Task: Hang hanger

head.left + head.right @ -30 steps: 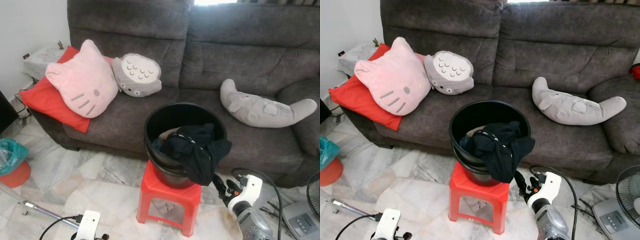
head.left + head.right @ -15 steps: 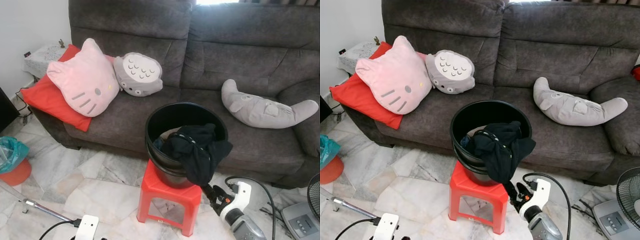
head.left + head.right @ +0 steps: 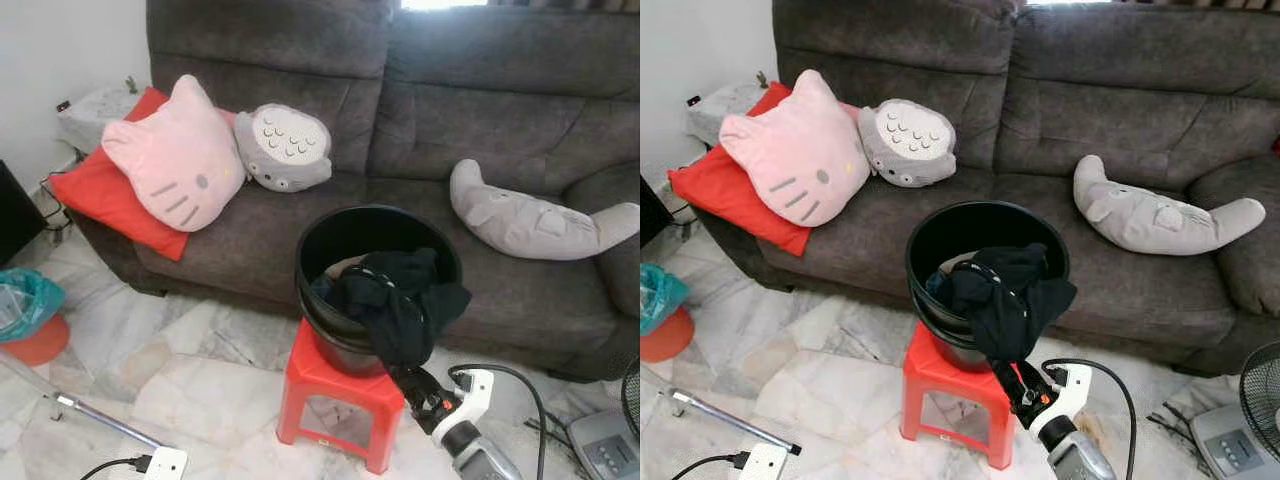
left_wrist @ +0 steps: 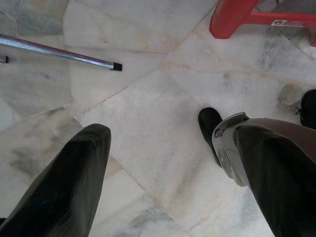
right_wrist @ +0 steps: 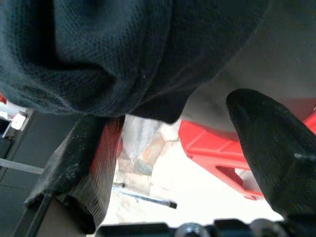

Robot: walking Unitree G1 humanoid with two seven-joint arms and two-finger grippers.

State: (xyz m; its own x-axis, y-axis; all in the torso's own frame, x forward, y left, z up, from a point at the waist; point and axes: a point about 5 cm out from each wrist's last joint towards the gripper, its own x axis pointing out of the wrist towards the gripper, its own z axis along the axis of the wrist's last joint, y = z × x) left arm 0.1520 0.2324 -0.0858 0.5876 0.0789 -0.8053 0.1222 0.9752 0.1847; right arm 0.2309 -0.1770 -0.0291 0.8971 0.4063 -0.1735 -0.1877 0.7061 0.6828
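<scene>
The right claw [image 3: 1006, 372] reaches up under the hem of the black garment [image 3: 1005, 298] that spills over the front rim of the black bucket [image 3: 940, 240]; in the right wrist view its two fingers [image 5: 266, 148] stand spread apart with the dark cloth [image 5: 123, 54] just above them, not pinched. The bucket sits on a red plastic stool [image 3: 940, 375], which carries a small white label [image 4: 285, 22] whose writing is too small to read. No hanger can be made out among the clothes.

The left claw [image 4: 163, 163] hangs low over the marble floor [image 4: 148, 113], fingers wide apart and holding nothing. A metal rod [image 3: 100, 418] with a black end cap lies on the floor near it.

Behind the stool stands a grey sofa [image 3: 480, 90] bearing a pink cat-face cushion [image 3: 175, 155], a red pillow [image 3: 95, 195], a grey round plush [image 3: 285, 148] and a long grey plush [image 3: 535, 215]. A teal bag [image 3: 25, 305] sits at the far left, and a fan [image 3: 1252, 395] at the right edge.
</scene>
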